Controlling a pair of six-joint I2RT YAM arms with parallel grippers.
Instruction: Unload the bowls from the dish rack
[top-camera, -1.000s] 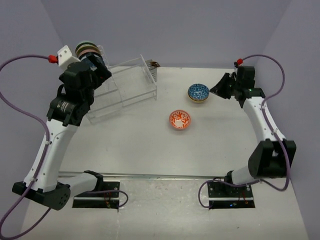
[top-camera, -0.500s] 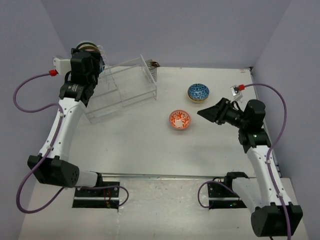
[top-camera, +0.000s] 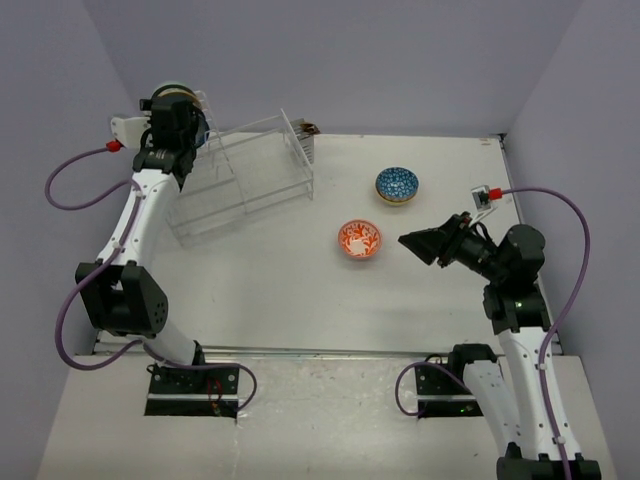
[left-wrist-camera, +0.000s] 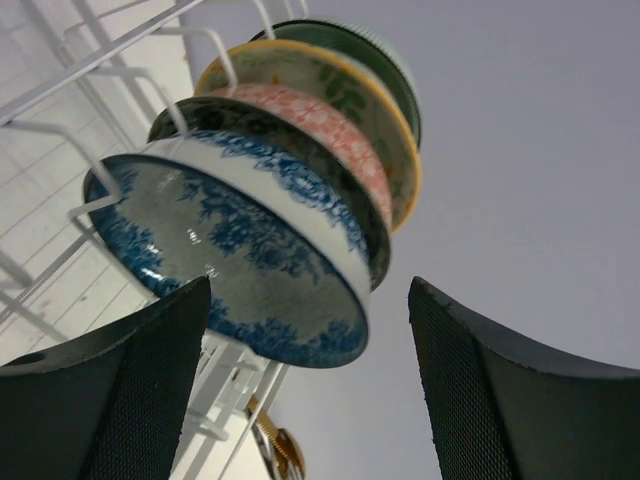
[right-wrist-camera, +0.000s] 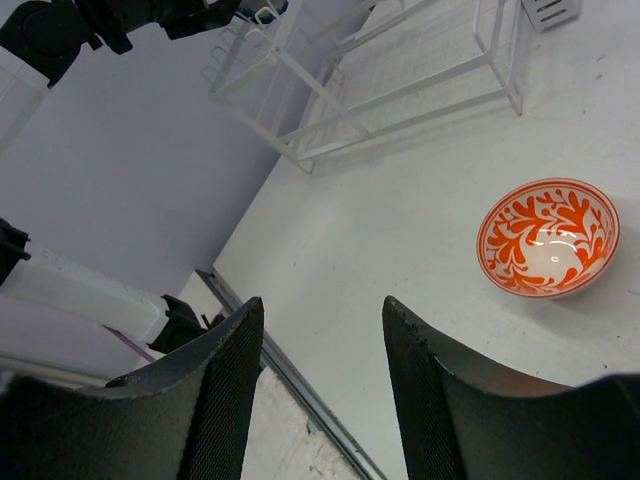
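Note:
The clear dish rack (top-camera: 245, 180) stands at the back left of the table. Several bowls stand on edge in its tall tier (top-camera: 180, 94). In the left wrist view the nearest is a blue-and-white bowl (left-wrist-camera: 240, 260), then a dark one, a pink one (left-wrist-camera: 330, 130), a yellow-rimmed one (left-wrist-camera: 340, 85) and a green one (left-wrist-camera: 395, 65). My left gripper (top-camera: 186, 118) (left-wrist-camera: 308, 300) is open, its jaws either side of the blue-and-white bowl's lower rim, not touching. An orange-red bowl (top-camera: 359, 239) (right-wrist-camera: 547, 237) and a dark blue bowl (top-camera: 397, 185) sit on the table. My right gripper (top-camera: 410, 240) (right-wrist-camera: 322, 305) is open and empty, right of the orange-red bowl.
The rack's lower tier and wire dividers (right-wrist-camera: 400, 90) show in the right wrist view. A small object (top-camera: 313, 128) lies behind the rack. A metal rail (top-camera: 300, 352) runs along the table's near edge. Purple walls close in on three sides.
My left arm has straightened and brought its gripper up to the bowls at the rack's back left. My right arm has drawn back from the dark blue bowl to beside the orange-red bowl.

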